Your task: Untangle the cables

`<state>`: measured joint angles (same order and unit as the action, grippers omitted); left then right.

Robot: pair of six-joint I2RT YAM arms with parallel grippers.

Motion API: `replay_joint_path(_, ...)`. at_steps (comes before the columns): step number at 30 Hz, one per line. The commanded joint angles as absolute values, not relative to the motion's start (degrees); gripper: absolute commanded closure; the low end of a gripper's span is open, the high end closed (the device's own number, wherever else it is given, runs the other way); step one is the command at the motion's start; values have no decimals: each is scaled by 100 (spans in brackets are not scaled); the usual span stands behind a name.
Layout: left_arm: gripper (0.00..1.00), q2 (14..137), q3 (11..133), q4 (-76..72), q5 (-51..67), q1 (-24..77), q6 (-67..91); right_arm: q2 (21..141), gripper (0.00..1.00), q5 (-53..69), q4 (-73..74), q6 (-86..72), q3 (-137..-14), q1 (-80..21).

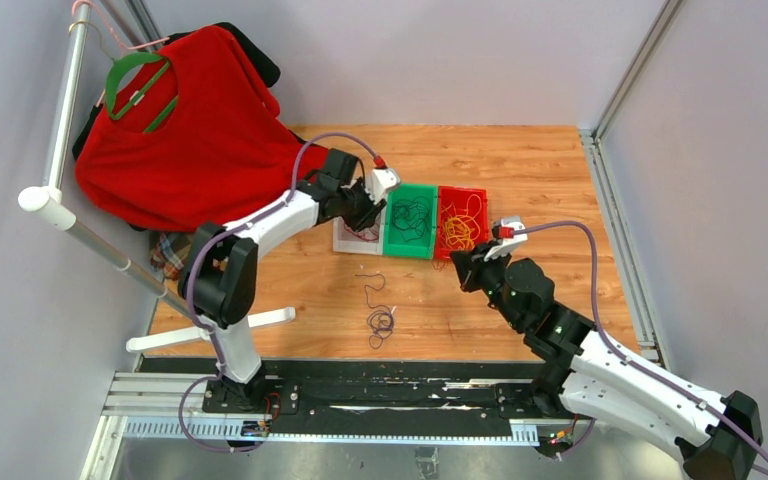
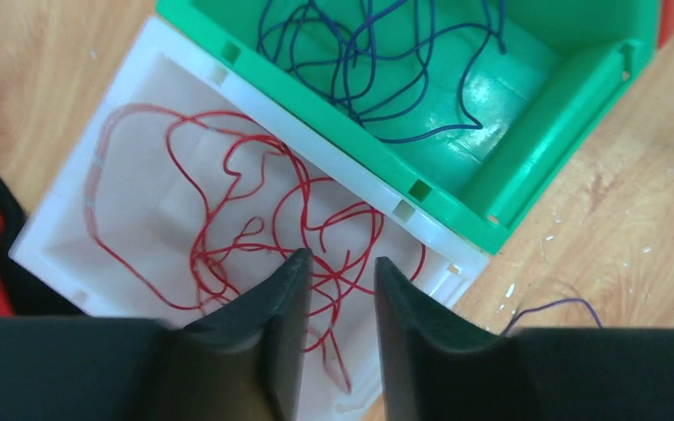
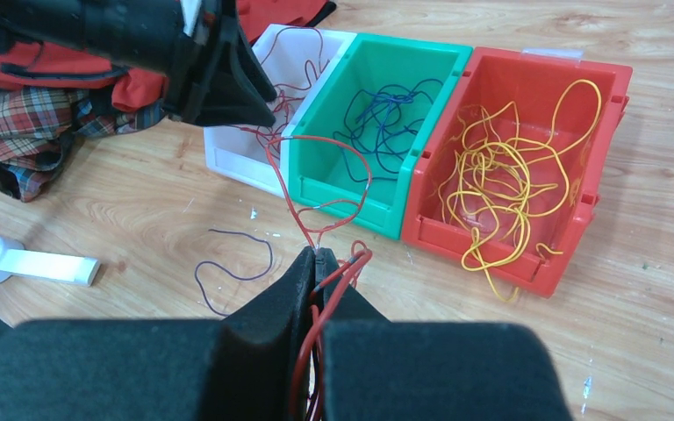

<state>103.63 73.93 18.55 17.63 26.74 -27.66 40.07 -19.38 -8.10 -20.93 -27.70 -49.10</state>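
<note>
Bench [image 1: 495,335] carries three bins in a row: white bin [image 2: 70,167], green bin [image 2: 535,140], red bin [image 3: 535,74].

Step, as judged: sorting a red cable into the white bin.

Left end effector [image 2: 342,261] hovers over the white bin, jaws narrowly parted, nothing clamped.

Right end effector [image 3: 318,263] is closed, pinching a red cable [image 3: 316,326] that loops toward the white bin.

Next move: carry that end over the bin and let go, without snagging the green wall.

- Red cables [image 2: 316,246] in white bin: thin, kinked.
- Blue cables [image 2: 360,61] in green.
- Yellow cables [image 3: 491,184] in red.
- Dark loose cables [image 1: 380,318] on the bench.
</note>
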Motion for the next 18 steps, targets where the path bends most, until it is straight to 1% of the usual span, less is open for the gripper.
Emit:
replay_joint_path(1, 53, 9820, 7861, 2388, 2575, 2480, -2282, 4121, 100, -1824, -759, -1993, -3134, -4777)
replay_joint_path(2, 44, 9739, 7922, 2530, 2646, 2460, -2273, 4172, 100, -1809, -764, -1999, -3169, -4769)
replay_joint_path(3, 38, 9661, 8000, 2655, 2707, 2449, -2268, 4227, 99, -1784, -765, -1996, -3214, -4758)
replay_joint_path(5, 29, 9501, 8094, 2880, 2788, 2405, -2262, 4346, 99, -1743, -777, -2001, -3309, -4759)
replay_joint_path(7, 12, 9314, 8120, 3028, 2810, 2381, -2291, 4486, 99, -1700, -790, -1984, -3448, -4754)
replay_joint_path(8, 9, 9233, 8128, 3073, 2756, 2382, -2328, 4602, 99, -1688, -812, -1974, -3508, -4751)
replay_joint_path(13, 3, 8823, 8469, 3570, 2523, 2241, -2274, 5490, 99, -1495, -1008, -1908, -4101, -4738)
replay_joint_path(16, 2, 8520, 8789, 3984, 2209, 2084, -2204, 6423, 99, -1323, -1138, -1879, -4734, -4733)
replay_joint_path(18, 2, 8275, 8962, 4208, 1884, 1976, -2070, 7160, 99, -1158, -1107, -1892, -5429, -4728)
